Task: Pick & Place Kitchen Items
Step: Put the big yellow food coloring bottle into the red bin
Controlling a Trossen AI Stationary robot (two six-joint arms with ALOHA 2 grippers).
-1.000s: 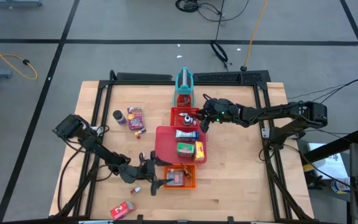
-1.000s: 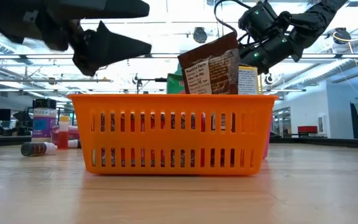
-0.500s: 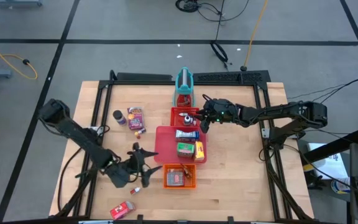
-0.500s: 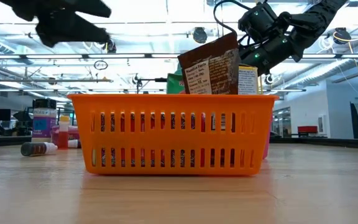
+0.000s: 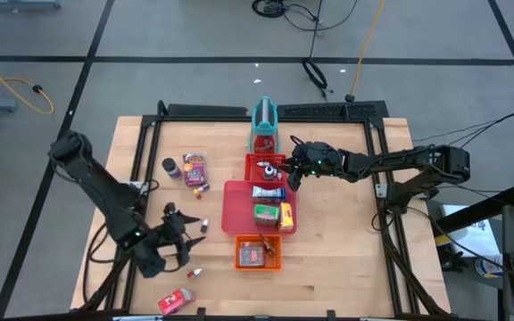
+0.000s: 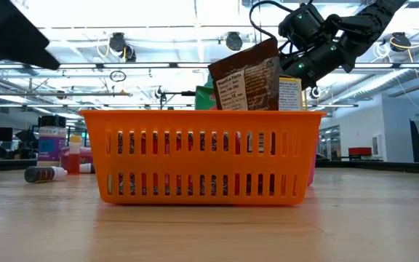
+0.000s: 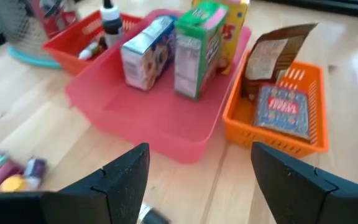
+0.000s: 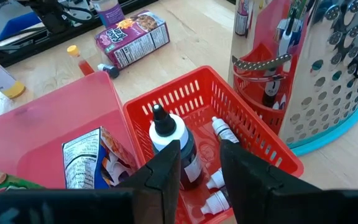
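A: Two arms. Left gripper (image 5: pixel 178 234) over bare table (image 5: pixel 346 259), left of the orange basket (image 5: pixel 258 253), fingers spread wide, nothing between them.

B: Right?

A: Right gripper (image 5: pixel 286 169) hangs over the small red basket (image 8: pixel 229 118), fingers partly apart just above a white-capped bottle (image 8: pixel 173 146), no contact I can confirm.

B: Items?

A: Boxes in pink tray (image 5: pixel 239 209), brown packet (image 6: pixel 247 76) in orange basket, red box (image 5: pixel 176 301) at the near edge.

Inventory, high view: three trays in a row, namely one small red basket (image 5: pixel 266 167), one large red tray (image 5: pixel 236 203) and one orange basket (image 5: pixel 258 253). The large red tray holds three boxes (image 5: pixel 269 213). One teal stand (image 5: pixel 264 122). Two arms.
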